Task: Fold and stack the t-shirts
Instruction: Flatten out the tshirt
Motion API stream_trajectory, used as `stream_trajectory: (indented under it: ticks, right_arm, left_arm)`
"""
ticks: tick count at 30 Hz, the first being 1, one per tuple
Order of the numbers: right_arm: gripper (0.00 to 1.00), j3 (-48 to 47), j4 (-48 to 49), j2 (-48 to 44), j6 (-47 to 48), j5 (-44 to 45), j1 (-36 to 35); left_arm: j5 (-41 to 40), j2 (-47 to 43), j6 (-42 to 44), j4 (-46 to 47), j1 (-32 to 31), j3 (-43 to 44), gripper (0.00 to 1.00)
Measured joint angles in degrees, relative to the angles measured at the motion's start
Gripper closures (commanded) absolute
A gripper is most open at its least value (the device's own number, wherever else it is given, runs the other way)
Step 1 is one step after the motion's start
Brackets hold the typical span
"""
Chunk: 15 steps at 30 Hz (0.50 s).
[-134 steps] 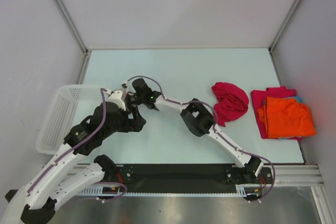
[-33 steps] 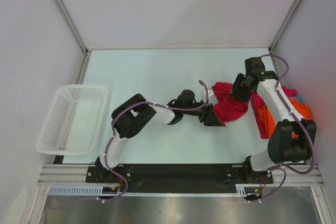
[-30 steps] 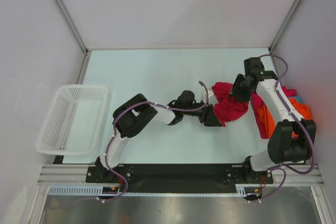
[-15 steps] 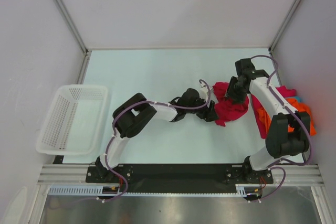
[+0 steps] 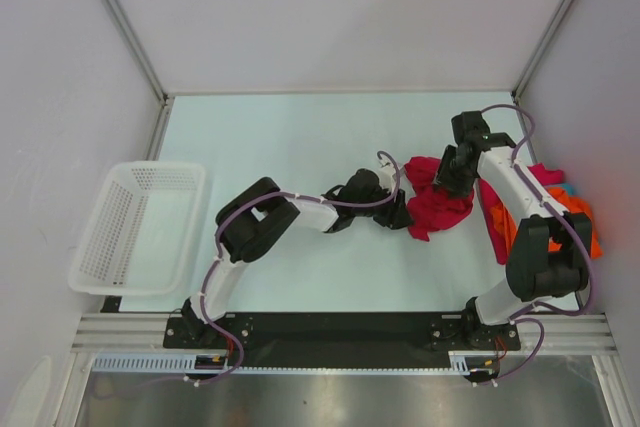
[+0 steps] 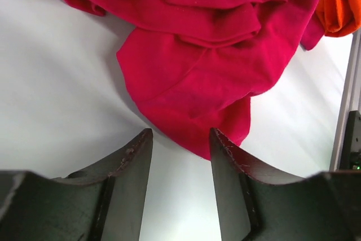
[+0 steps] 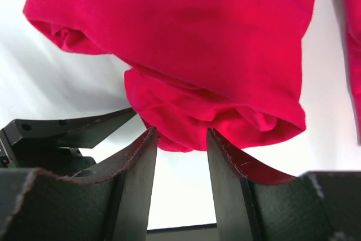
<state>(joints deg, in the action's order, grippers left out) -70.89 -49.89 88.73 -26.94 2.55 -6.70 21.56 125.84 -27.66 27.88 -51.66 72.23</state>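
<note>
A crumpled crimson t-shirt lies right of the table's middle. My left gripper lies low at its left edge. In the left wrist view that gripper is open, its tips on either side of the shirt's lower hem, gripping nothing. My right gripper hovers over the shirt's upper part. In the right wrist view it is open too, with a rolled fold of crimson cloth just at its tips. A stack of orange and magenta-pink t-shirts lies at the far right, partly hidden by the right arm.
A white lattice basket stands at the table's left edge. The enclosure's right wall rises just beyond the stack. An orange corner shows at the top right of the left wrist view. A left finger shows in the right wrist view.
The right gripper has shifted over the crimson shirt. The left gripper has edged towards the shirt and its jaws have narrowed. Much earlier both arms were over by the basket.
</note>
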Motion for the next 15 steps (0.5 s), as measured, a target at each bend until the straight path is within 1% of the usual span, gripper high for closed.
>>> stream_trajectory:
  ticks: [15]
  right_arm:
    - [0.55, 0.0, 0.0, 2.21, 1.31, 4.28, 1.86]
  left_arm:
    - [3.1, 2.86, -3.21, 3.17, -2.21, 2.19, 0.48]
